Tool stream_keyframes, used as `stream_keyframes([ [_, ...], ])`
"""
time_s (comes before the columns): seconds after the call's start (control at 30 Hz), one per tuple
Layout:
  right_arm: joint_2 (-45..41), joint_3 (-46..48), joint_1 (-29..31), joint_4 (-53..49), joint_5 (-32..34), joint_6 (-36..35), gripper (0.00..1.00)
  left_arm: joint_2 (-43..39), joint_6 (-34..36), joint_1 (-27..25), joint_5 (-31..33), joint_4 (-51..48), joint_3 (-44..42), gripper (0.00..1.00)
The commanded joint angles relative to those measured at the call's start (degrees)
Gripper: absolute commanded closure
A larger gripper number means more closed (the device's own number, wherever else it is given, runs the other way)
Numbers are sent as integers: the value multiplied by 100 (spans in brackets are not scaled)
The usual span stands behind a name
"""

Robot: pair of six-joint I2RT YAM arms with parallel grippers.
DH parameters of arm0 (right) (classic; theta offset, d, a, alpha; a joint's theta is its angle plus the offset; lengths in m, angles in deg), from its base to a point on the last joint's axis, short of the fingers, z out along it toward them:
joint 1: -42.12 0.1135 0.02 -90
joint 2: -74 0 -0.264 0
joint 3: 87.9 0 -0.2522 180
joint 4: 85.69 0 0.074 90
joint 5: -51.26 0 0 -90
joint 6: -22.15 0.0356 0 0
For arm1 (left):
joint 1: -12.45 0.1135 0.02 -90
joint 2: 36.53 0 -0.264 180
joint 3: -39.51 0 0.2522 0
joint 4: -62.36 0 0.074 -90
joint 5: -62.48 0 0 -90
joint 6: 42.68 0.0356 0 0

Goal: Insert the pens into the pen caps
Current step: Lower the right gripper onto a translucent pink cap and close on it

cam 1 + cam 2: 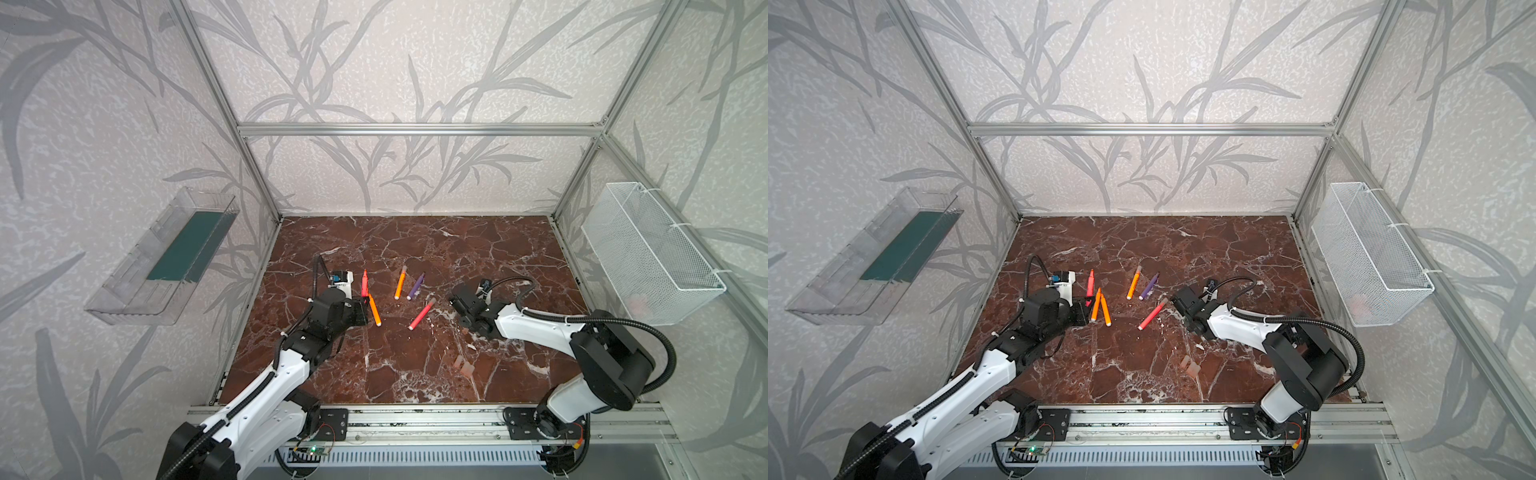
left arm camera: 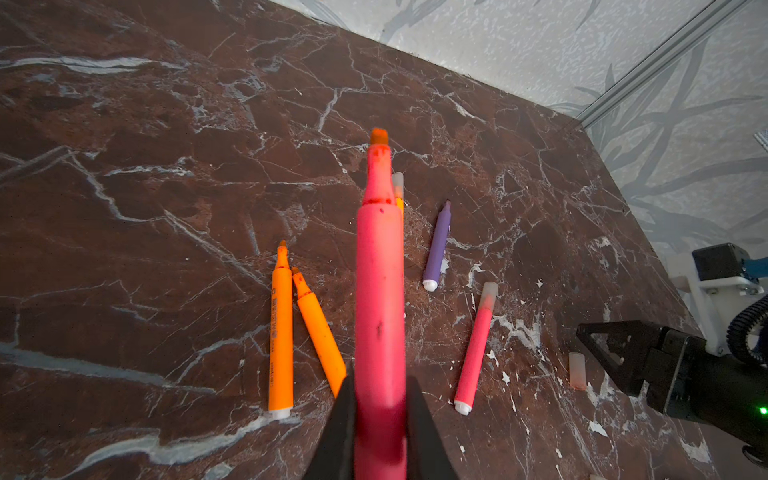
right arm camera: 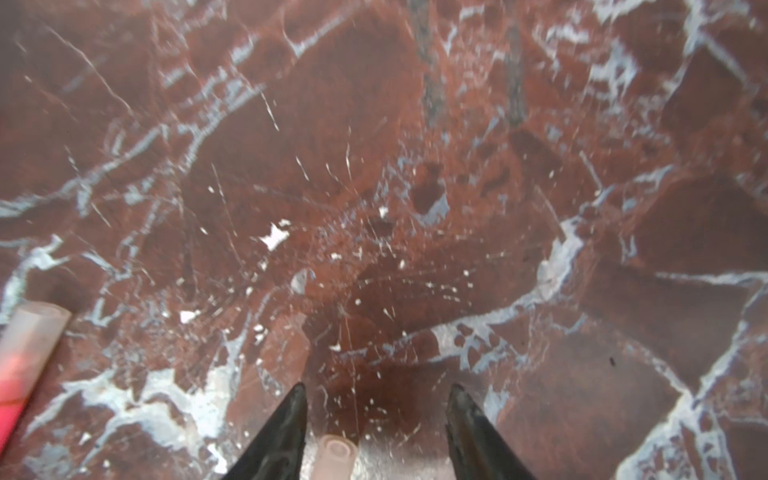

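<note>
While the table is carrying five loose pens, one capping is being readied.
Left gripper is pinching a pink pen near its rear, tip jutting forward for insertion; right gripper, jaws spread, is straddling a lying cap.

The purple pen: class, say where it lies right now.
In both top views the purple pen lies midway across the table, just right of the capped orange pen and behind the capped pink pen.
</note>
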Motion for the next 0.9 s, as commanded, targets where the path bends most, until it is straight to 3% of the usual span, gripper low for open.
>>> stream_keyframes([
  [0.0,-189,134,12,-129,-183,175,46,158,28,-49,-208,367,208,100],
  [0.57,32,215,20,245,-674,83,49,680,60,-317,-211,611,409,100],
  [0.87,-393,333,291,35,-684,273,46,655,68,-392,-70,629,379,100],
])
